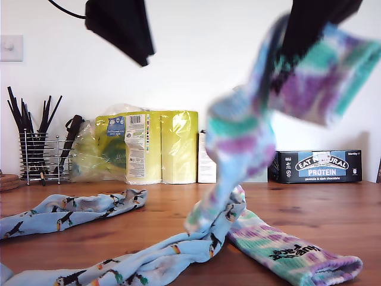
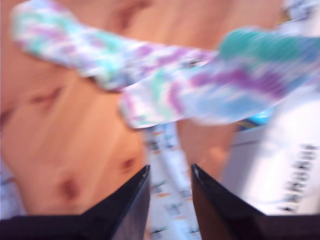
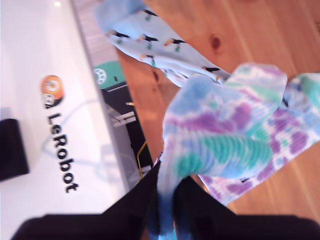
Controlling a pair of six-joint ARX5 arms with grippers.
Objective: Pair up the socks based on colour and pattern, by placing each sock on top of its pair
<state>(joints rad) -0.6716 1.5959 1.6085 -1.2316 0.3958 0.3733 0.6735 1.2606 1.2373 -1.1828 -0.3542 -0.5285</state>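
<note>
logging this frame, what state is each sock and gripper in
held tie-dye sock: lifted, hanging, blurred
other tie-dye sock: flat on table
near bird sock: lying rumpled on table
far bird sock: lying on table
first gripper: open, empty
second gripper: shut on held tie-dye sock

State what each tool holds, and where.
My second tool pinches the raised tie-dye sock at one end; which end is unclear. My first tool holds nothing.

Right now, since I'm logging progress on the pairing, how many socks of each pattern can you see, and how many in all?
Light blue bird-print socks: 2, one toward the exterior view's left, one across the front.
Tie-dye socks: 2, one lying on the table, one hanging in the air from my second gripper.
Total: 4 socks.
</note>
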